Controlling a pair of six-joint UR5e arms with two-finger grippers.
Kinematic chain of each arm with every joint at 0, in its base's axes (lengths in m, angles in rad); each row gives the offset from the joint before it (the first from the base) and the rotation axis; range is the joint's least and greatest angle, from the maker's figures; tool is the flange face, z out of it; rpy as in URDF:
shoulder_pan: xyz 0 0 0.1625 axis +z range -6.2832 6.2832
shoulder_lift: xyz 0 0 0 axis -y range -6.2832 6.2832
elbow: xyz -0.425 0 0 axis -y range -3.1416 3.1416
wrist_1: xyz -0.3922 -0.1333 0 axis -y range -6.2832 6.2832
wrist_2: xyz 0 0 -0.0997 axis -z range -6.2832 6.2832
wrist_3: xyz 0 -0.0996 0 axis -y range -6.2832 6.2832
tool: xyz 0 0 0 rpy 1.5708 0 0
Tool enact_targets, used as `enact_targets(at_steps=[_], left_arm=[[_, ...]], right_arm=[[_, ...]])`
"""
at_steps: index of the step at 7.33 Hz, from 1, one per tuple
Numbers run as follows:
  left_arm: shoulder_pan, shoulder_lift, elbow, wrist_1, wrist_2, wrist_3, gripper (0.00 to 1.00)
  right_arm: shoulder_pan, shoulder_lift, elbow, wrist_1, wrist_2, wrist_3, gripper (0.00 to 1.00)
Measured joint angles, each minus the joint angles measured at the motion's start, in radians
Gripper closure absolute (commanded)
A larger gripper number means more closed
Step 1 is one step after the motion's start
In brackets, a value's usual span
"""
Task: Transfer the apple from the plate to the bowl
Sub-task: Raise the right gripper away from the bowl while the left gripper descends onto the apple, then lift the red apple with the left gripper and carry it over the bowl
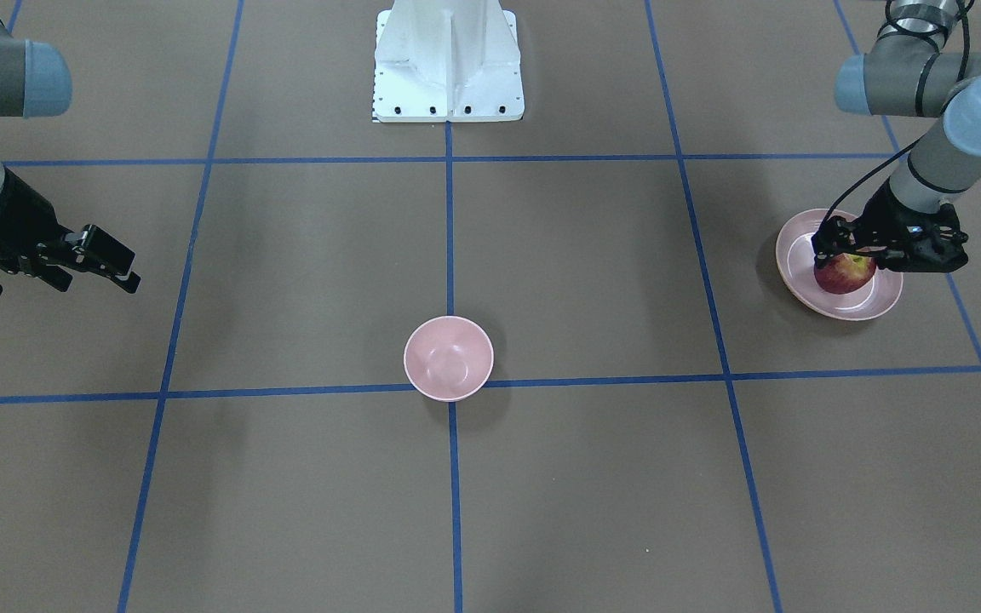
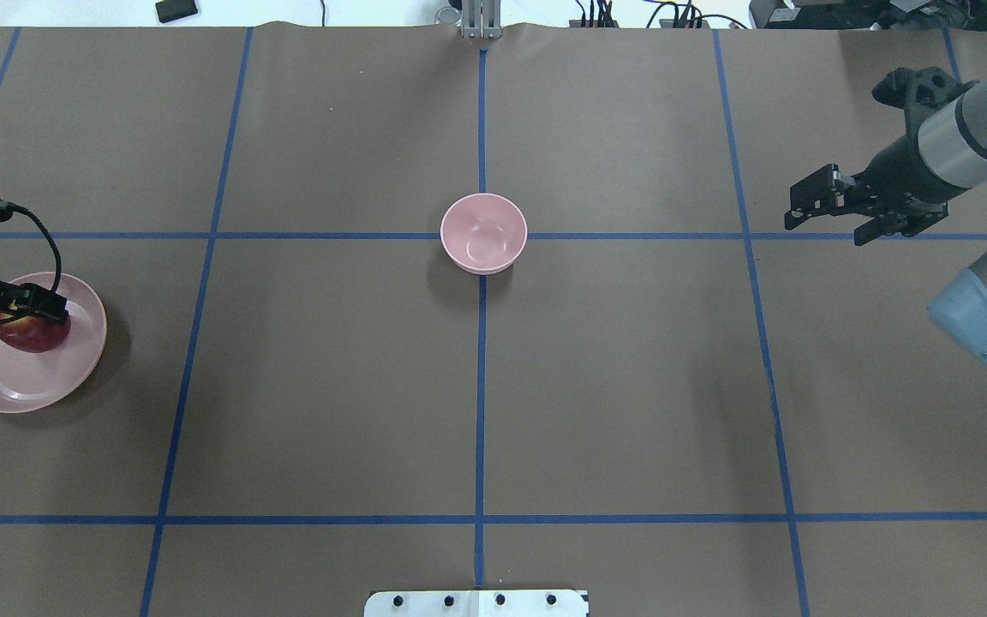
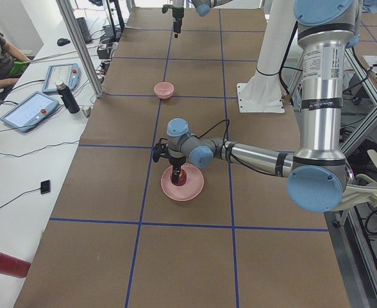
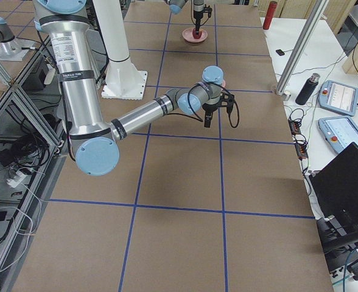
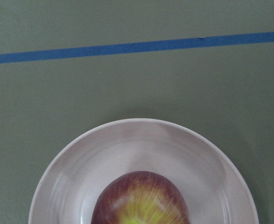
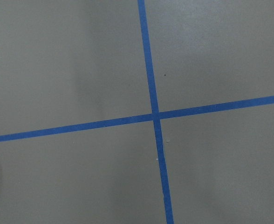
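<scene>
Standing at the table's end, first observer reports: the left gripper [image 1: 846, 255] points straight down onto the round dark-red apple with its yellow stem patch [image 1: 844, 277]. The apple sits on the wide, shallow pale-pink plate [image 1: 797, 255], near its centre. Fingers straddle the fruit's top. I cannot tell whether they are clamped on it or only around it.

Second observer: And the other arm?

First observer: The right gripper [image 1: 111, 264] hangs well apart over the brown paper-covered table [image 1: 584, 272], jaws apart, holding nothing. The small, deep pale-pink bowl [image 1: 448, 362] stands empty at mid-table, far from the plate.

Second observer: Hazards, in your judgement?

First observer: Three. A grip high on a round, smooth fruit may squeeze it out, so it rolls off the low rim. A fingertip that catches the plate could drag or tip it on the lift. The long carry ends at a narrow bowl, so an off-centre release may strike the rim and bounce the apple out.
</scene>
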Motion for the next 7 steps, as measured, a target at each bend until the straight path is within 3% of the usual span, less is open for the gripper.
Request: enact_targets(at_steps=[1,2,3,4,6,7], left_arm=[[0.002,-0.002,0.022,-0.029,0.000,-0.001,0.03],[0.002,-0.002,0.031,-0.042,0.000,-0.003,0.18],[0.003,-0.003,0.033,-0.046,-0.002,-0.005,0.85],[0.003,-0.003,0.032,-0.047,-0.006,-0.014,1.00],[0.002,-0.007,-0.014,-0.016,-0.056,-0.054,1.00],[-0.001,-0.034,-0.089,0.082,-0.117,-0.073,1.00]], right_arm=[[0.000,0.000,0.000,0.000,0.000,0.000,0.00],[0.000,0.000,0.000,0.000,0.000,0.000,0.00],[0.000,0.001,0.001,0.000,0.000,0.000,0.00],[0.000,0.001,0.002,0.000,0.000,0.000,0.00],[0.000,0.003,0.002,0.000,0.000,0.000,0.00],[0.000,0.003,0.002,0.000,0.000,0.000,0.00]])
